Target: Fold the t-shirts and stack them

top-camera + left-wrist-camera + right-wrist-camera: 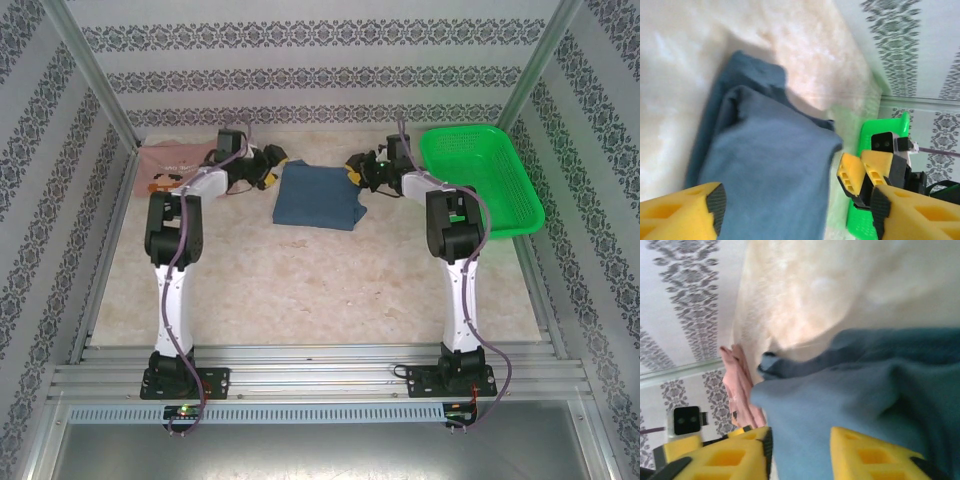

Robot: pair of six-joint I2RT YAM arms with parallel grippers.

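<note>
Patterned wallpaper walls in a cream marbled worktop. Far centre lies the folded dark slate-blue cloth t-shirt; the dusty pink printed t-shirt lies in the far left corner. That makes two shirts, plus one green plastic mesh basket. Both shirts look light and limp, best pinched at hem or shoulder corners. Left jaws stand wide apart and right jaws apart, flanking the blue shirt and gripping nothing.

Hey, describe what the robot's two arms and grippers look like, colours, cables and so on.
Both the left arm and right arm have white tubular links, bulky black joint housings and black base plates. A thin purplish-grey cable runs along each. The left gripper and right gripper have blocky yellow fingers with moulded recesses and dark inner pads.
</note>
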